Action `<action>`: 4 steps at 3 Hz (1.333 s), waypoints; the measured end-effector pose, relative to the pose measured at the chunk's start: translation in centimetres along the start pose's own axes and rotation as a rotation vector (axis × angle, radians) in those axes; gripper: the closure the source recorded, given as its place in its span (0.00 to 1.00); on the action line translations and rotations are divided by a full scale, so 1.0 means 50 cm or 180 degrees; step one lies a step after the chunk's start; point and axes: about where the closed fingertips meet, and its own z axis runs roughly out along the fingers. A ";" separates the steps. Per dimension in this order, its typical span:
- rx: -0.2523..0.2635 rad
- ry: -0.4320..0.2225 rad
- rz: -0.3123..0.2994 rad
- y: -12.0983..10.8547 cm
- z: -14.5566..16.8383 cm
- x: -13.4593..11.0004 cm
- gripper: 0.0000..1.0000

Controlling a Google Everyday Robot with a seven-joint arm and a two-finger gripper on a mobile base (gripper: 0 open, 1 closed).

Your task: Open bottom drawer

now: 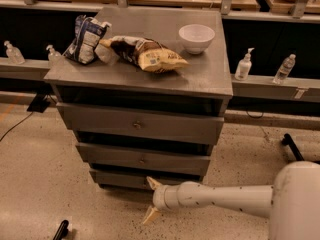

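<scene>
The grey cabinet [150, 79] has three stacked drawers. The bottom drawer [117, 178], the shortest and narrowest, sits just above the floor and looks pushed in. My gripper [150, 199] is open right in front of its middle. The upper fingertip [151, 183] touches or nearly touches the drawer front where the knob would be; the knob itself is hidden. The lower fingertip [149, 216] hangs over the floor. My white arm [225, 198] reaches in from the lower right.
On the cabinet top lie a blue-white bag [86, 40], a yellow-brown chip bag [147, 54] and a white bowl [196, 37]. Bottles [243, 65] stand on a ledge behind. A dark object [61, 229] lies on the floor at lower left, a black leg [291, 146] at right.
</scene>
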 end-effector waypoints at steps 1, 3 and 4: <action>-0.0028 0.0249 0.0046 -0.058 0.025 0.080 0.00; -0.0141 0.0416 -0.0015 -0.055 0.068 0.098 0.00; -0.0246 0.0355 -0.0075 -0.046 0.108 0.135 0.00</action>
